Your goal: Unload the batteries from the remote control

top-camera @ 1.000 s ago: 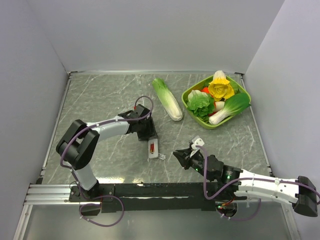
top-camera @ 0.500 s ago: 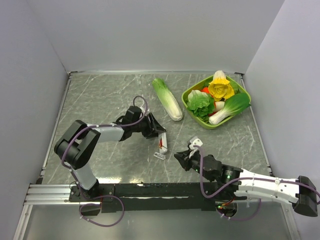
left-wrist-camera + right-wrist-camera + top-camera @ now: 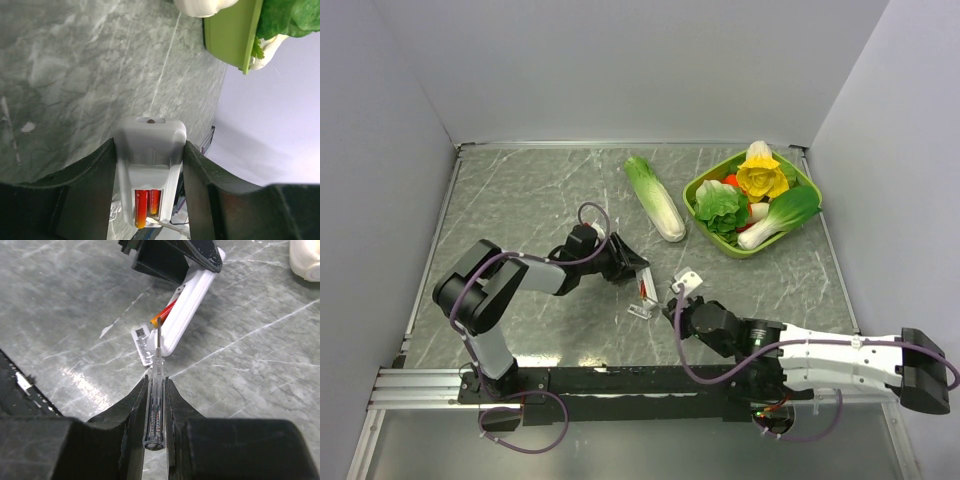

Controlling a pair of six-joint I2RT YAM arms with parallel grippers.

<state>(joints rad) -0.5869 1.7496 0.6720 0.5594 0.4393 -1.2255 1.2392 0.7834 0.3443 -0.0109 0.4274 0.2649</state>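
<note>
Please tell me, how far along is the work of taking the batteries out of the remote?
Done: the cover lies off on the table, so the compartment is open. In hand: the left gripper clamps the remote control tilted up, and the right gripper holds a screwdriver with its tip at the batteries. Left: one battery's end sticks up out of the recess; neither is fully out.

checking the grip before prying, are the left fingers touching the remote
Touching. The left wrist view shows the remote control pinched between both left fingers, with no gap on either side.
</note>
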